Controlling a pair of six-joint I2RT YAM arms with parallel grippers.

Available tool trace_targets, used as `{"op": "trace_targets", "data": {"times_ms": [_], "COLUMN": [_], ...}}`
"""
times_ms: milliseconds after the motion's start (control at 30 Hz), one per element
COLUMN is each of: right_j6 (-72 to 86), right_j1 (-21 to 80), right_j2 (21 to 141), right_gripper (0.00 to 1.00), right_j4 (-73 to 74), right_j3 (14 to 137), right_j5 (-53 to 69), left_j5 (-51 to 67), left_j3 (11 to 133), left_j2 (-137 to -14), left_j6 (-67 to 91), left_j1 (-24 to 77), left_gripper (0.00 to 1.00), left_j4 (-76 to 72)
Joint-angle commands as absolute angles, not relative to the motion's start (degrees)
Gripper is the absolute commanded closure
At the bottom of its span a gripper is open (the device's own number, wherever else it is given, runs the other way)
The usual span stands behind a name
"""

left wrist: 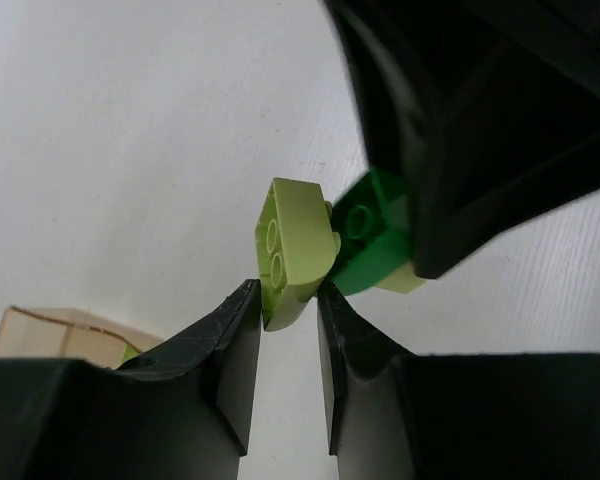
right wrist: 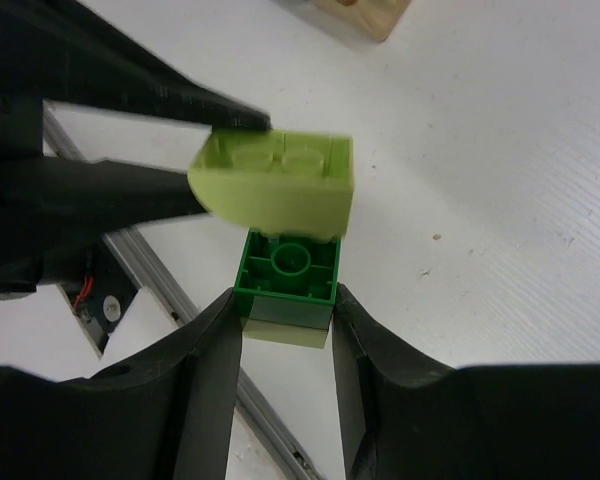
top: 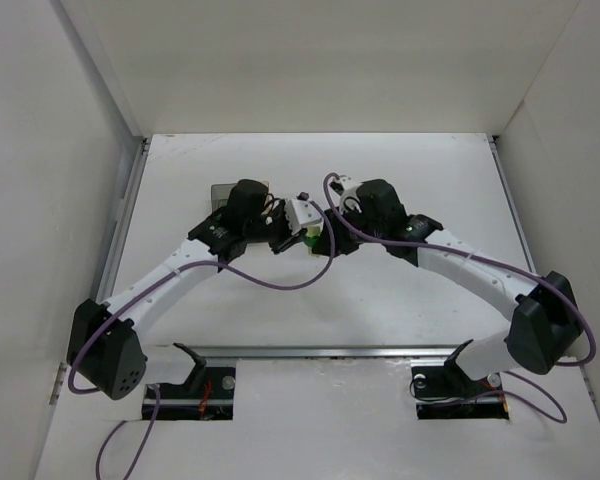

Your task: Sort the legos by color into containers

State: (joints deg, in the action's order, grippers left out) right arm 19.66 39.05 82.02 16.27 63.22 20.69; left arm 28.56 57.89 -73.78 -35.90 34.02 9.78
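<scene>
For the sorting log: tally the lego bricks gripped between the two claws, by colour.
Dark green: 1, the dark green brick in the right claw.
Pale yellow-green: 2, the curved brick in the left claw and a pale piece stacked against the dark green brick.
Total: 3.

Table [top: 380, 300]: white, matte, lightly ribbed surface.
Back wall [top: 310, 60]: plain white panel, upright behind the table.
Side walls [top: 40, 180]: white panels at left and right.
Metal rail [top: 310, 352]: silver strip across the table's near edge.
</scene>
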Motion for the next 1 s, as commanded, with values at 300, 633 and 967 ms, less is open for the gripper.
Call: {"op": "trace_targets", "data": {"times_ms": [300,633,967], "right_j6": [25.0,25.8,24.5], "right_j1": [39.7,39.7,39.7], "right_j2": [88.5,93.0,93.2], "right_gripper": [1.0,1.0,1.0], "right_j4": [10.8,21.5,22.8], "right_j3": [61.4,67.9,67.4], "right_j5": [20.8,9.3,8.0], "left_j5": [18.1,2.6,1.9], "left_j3": [62.1,60.7,59.2], "left_j2": [-77.8,-87.4,-86.2], "left_j6": [-10.9,-5.4,-6.8], "left_j1": [22.6,19.7,19.7], "left_gripper": [1.0,1.0,0.48], "left_j4": [4.6,2.9,1.7]}}
